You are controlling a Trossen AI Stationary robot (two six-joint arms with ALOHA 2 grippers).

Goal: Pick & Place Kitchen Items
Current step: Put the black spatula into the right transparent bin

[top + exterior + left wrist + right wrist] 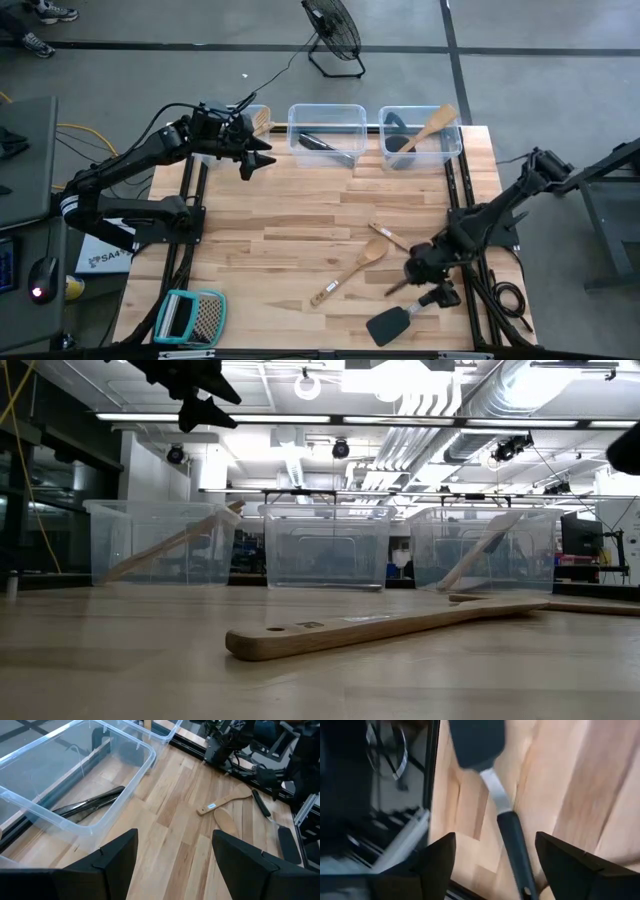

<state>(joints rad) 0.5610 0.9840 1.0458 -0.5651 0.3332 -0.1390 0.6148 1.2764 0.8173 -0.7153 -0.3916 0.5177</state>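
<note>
— Utensils are lying where on the table (300, 240)?
— Some are sitting in the three clear bins (326, 131) along the far edge; a wooden spoon (350, 269) is lying mid-table, and a black spatula (402, 318) is resting near the front right corner.
— And the arms?
— Left gripper (256, 160) is hovering by the leftmost bin, fingers spread, holding nothing. Right gripper (492, 852) is hanging over the spatula's handle, fingers spread either side, not pinching it.

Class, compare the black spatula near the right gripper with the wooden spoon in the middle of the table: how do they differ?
The black spatula is dark with a broad flat head; the wooden spoon is pale with a rounder bowl. The spatula lies by the table's edge, under the right gripper; the spoon lies farther in. Both lie flat, long-handled.
</note>
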